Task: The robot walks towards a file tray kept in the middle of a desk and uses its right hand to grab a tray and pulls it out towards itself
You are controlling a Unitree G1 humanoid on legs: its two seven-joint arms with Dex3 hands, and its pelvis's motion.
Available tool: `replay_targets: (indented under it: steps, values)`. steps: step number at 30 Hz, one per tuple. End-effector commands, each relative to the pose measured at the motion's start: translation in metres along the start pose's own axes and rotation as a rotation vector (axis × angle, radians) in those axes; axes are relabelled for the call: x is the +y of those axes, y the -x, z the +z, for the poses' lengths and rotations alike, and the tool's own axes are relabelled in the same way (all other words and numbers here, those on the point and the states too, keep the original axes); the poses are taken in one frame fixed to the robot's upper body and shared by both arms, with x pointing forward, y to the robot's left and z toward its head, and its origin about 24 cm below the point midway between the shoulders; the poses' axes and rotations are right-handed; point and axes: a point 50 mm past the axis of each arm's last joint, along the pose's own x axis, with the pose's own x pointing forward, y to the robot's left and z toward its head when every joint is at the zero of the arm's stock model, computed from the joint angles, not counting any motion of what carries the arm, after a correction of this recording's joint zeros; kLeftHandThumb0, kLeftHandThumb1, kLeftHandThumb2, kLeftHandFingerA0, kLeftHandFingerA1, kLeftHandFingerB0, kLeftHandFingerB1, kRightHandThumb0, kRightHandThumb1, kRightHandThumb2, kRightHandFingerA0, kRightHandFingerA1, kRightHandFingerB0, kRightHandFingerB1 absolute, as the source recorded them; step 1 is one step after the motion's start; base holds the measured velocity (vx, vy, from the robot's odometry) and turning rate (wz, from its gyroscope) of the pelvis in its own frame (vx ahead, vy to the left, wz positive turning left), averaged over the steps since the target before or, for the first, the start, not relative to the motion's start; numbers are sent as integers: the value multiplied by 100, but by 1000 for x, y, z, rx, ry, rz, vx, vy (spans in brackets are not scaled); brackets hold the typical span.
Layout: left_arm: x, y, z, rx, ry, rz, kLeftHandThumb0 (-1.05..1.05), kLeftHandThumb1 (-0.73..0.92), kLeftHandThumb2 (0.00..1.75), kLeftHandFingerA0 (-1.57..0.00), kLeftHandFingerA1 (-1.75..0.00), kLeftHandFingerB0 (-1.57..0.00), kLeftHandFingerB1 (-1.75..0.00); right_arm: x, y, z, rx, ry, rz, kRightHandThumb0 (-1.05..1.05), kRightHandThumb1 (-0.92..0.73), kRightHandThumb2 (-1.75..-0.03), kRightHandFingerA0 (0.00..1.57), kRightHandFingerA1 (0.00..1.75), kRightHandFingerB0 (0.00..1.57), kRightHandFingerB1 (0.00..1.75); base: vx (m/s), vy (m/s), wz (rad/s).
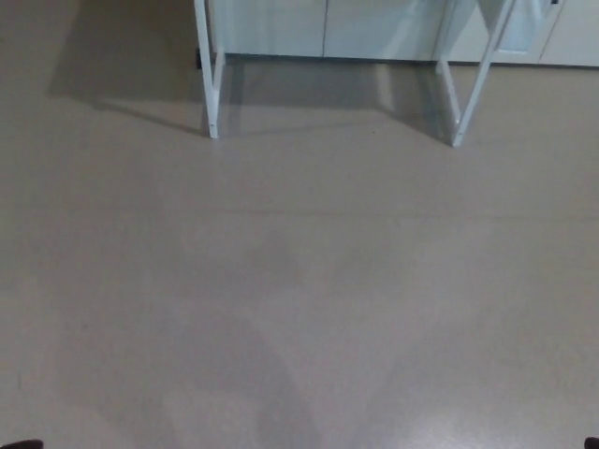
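Observation:
Neither the file tray nor the desk top shows in the head view. Only the desk's white legs appear at the top, a left leg and a right leg. A thin black sliver of my left hand shows at the bottom left corner. An even smaller black sliver of my right hand sits at the bottom right corner. Both are too cut off to show their state. They are far from the desk legs.
Grey-beige floor fills almost the whole view, with soft shadows and a glossy patch at the lower right. Pale cabinet fronts stand behind the desk legs along the top edge.

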Motion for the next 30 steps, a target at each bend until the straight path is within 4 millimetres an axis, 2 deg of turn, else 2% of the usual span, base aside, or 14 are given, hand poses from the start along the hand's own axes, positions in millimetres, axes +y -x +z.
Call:
replay_targets:
  steps: [1,9,17,18,19,20,21,22,24,25,27,28,29,30]
  values:
    - [1,0,6,-35,-28,-7,-70,68,61,-53,-42,-46,-37,-7,-3,2,-30,20,-18,-42,-67,-60,63,62,51,53,171,-193,15]
    - [1,1,6,-33,-29,-11,-72,63,63,-54,-43,-44,-37,-7,-4,1,-22,28,-8,-37,-68,-59,64,62,51,52,215,-208,7]
    - [0,2,6,-35,-40,-16,-69,68,61,-52,-42,-45,-37,-5,-3,4,-11,18,5,-37,-68,-59,62,61,49,51,193,93,-13]
    - [0,2,6,-34,-38,-16,-70,56,96,-49,-56,-29,-46,-4,-2,5,-12,17,6,-38,-68,-59,62,62,48,52,347,203,13]
    - [0,2,5,-32,-35,-17,-70,56,96,-49,-56,-29,-46,-4,0,6,-14,16,8,-38,-68,-59,62,62,48,52,309,222,-59]
    - [0,3,4,-31,-36,-18,-73,63,64,-53,-43,-43,-37,-4,0,4,-10,17,8,-38,-67,-59,62,61,50,52,294,221,-31]
    - [0,3,3,-31,-35,-17,-73,63,64,-53,-43,-43,-38,-5,-1,2,-2,20,8,-41,-50,-89,59,69,42,59,256,147,-8]
    - [0,3,3,-29,-39,-16,-73,63,64,-53,-43,-43,-38,-5,0,3,-2,23,12,-38,-68,-60,62,60,49,51,259,122,9]
    - [0,3,4,-31,-48,-13,-74,63,64,-53,-43,-43,-38,-5,-1,2,-11,22,19,-40,-68,-59,64,61,51,52,204,94,0]
    - [0,3,5,-33,-53,-13,-71,56,96,-51,-57,-33,-48,-6,-4,0,-8,35,20,-40,-67,-59,65,59,52,51,219,48,11]
    - [1,2,6,-40,-55,-15,-73,57,96,-51,-57,-32,-47,-7,-6,-3,-5,36,22,-38,-67,-59,66,59,52,51,218,5,9]
    - [1,2,6,-39,-53,-15,-74,63,64,-53,-44,-43,-38,-7,-6,-3,-7,31,25,-38,-67,-59,66,60,52,51,214,-29,9]
    - [1,2,6,-37,-51,-14,-70,68,61,-53,-42,-46,-37,-6,-6,-2,-12,29,29,-41,-50,-90,65,72,44,61,216,-88,6]
    - [0,2,6,-34,-51,-12,-73,63,63,-53,-43,-43,-38,-5,-5,0,-19,32,35,-41,-51,-90,66,72,46,61,120,-102,12]
